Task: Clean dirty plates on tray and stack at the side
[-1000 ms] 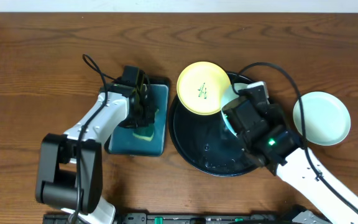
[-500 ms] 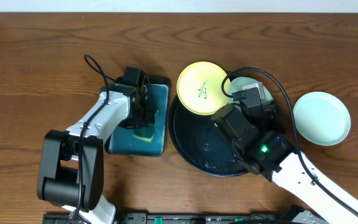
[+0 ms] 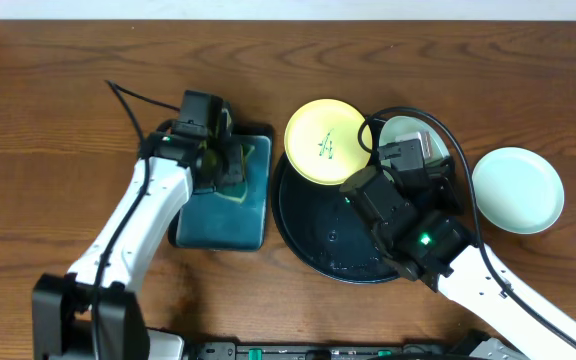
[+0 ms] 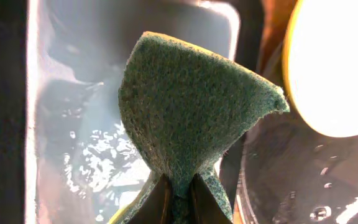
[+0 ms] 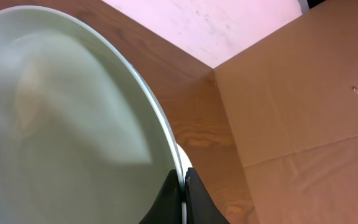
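The large round black tray (image 3: 318, 240) sits at the table's middle. A pale yellow plate (image 3: 325, 141) with green scribbles leans on the tray's far left rim. My right gripper (image 3: 406, 162) is shut on the rim of a mint-blue plate (image 3: 400, 130), held tilted over the tray's far right; that plate (image 5: 67, 124) fills the right wrist view, pinched at its edge by the gripper (image 5: 183, 186). A second mint-blue plate (image 3: 517, 189) lies on the table to the right. My left gripper (image 4: 179, 202) is shut on a green sponge (image 4: 191, 112), lifted above the teal tray (image 3: 223, 210).
The rectangular teal tray (image 4: 73, 124) holds a film of water. A brown cardboard box (image 5: 303, 93) shows beyond the table's far edge in the right wrist view. Black cables loop from both arms.
My left gripper has lifted the sponge off the teal tray and moved it up. My right gripper tilted and raised the mint-blue plate, then held it nearly still.
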